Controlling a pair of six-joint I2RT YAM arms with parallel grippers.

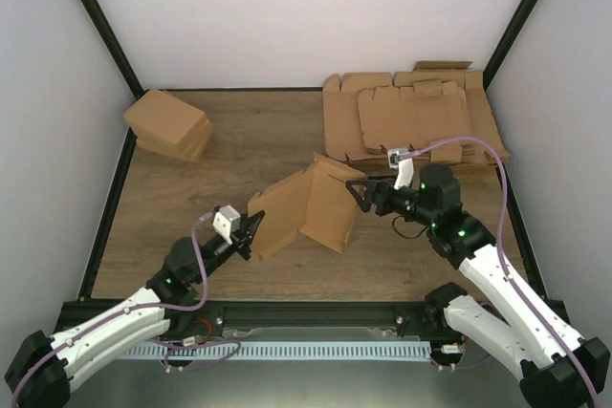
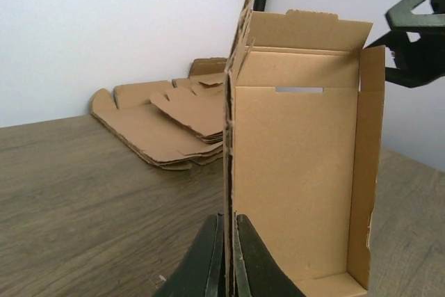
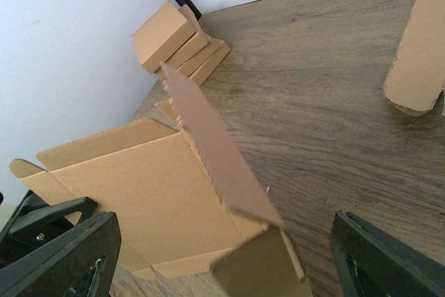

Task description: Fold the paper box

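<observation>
Paper box (image 1: 304,209) folding is at the mid stage, I judge: walls are partly raised and nothing is tucked shut yet.

Start at your left claw (image 2: 226,252). Its fingers are pressed together on the thin edge of one upright panel, at the bottom centre of the left wrist view, so it is pinching the box and propping it up. Your right claw (image 1: 360,190) is spread wide at the box's right side in the overhead view. In its own camera the two fingers sit in the lower corners with a loose flap rising between them, and I can't see either finger touching cardboard.

Next move, as I read it: bring the right claw onto that loose flap and turn it along its crease while the left pinch stops the body swivelling. The card looks thin and springy, so expect some bounce-back.

The box is held above the centre of the table (image 1: 277,131). It is brown, one piece, with rough-cut edges. From the left wrist you see a tall panel with a narrow slot near its top, a flap above it, and a side wall along the right.

Further out, a pile of flat sheets (image 1: 411,117) lies upper right and a stack of folded cartons (image 1: 169,124) upper left.
</observation>
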